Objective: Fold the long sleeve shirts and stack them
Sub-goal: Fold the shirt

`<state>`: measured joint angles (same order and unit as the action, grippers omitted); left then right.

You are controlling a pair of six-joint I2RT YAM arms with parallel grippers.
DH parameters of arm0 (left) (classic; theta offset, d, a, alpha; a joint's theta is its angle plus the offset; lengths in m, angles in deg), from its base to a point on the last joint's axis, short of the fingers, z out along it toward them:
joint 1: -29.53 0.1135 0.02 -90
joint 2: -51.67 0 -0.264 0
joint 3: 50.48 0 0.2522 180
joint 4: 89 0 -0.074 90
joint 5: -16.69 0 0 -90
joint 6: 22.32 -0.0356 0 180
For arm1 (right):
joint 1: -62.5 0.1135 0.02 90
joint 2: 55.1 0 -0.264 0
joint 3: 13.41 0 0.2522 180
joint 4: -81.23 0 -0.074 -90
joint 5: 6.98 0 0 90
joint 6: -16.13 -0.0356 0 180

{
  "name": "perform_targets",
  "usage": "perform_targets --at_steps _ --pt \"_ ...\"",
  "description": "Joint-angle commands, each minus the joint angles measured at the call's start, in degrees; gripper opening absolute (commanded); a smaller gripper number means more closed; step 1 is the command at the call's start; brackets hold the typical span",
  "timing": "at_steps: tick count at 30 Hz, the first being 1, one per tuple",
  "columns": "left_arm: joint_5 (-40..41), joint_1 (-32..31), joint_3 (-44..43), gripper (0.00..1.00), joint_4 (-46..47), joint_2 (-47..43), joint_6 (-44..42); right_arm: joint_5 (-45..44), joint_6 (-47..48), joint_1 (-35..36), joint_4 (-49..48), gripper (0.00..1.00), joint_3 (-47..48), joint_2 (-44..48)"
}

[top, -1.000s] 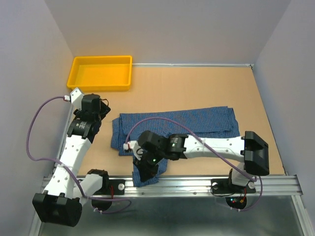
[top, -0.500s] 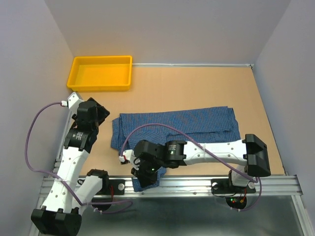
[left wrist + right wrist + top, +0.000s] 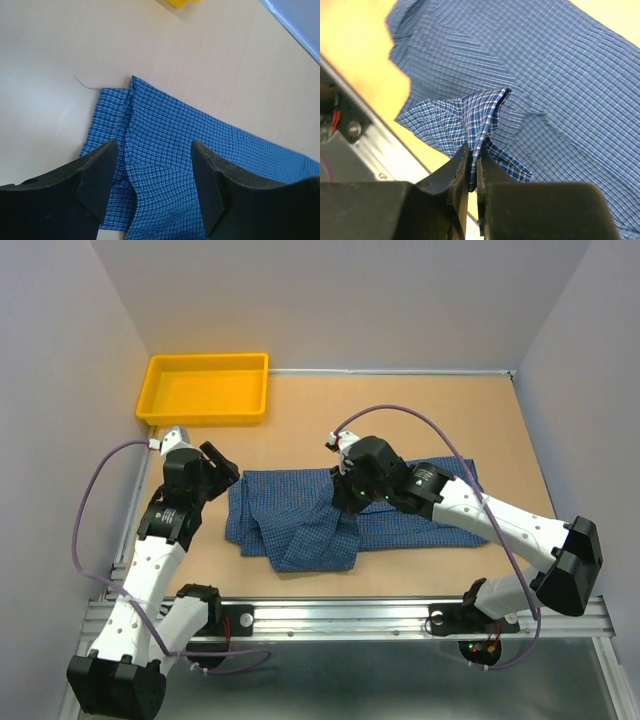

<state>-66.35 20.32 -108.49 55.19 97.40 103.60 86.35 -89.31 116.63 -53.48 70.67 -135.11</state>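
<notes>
The blue checked shirt (image 3: 285, 508) lies in the middle of the table (image 3: 400, 410), its long axis running left to right. A fold of its near-left cloth rises to the right gripper (image 3: 347, 495), which pinches it between nearly closed jaws above the shirt's middle. The left gripper (image 3: 222, 468) hovers at the shirt's left end, spread wide and empty.

Inspection finding: no legible text, label, brand mark, number or sign in any of the three views. Nothing to record.
</notes>
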Motion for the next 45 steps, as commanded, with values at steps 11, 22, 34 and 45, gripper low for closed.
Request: perform_targets --at_steps 11,22,34,45 --pt "-14.87 -13.98 3.03 0.68 16.42 20.51 -1.38 -5.53 -9.16 -17.10 -7.27 0.09 -11.34 3.89" --pt "-10.05 -14.26 4.35 0.64 15.28 28.00 -0.41 -4.74 -13.47 -32.59 -10.25 0.09 -16.88 4.77" --pt "-6.43 -14.08 1.27 0.64 13.08 30.56 -1.29 -1.68 -12.42 -37.43 -15.43 0.10 -17.94 1.09" --pt "-3.27 -13.99 2.94 0.64 11.32 27.39 -1.99 2.81 -11.98 -37.43 -18.43 0.11 -13.98 -4.37"
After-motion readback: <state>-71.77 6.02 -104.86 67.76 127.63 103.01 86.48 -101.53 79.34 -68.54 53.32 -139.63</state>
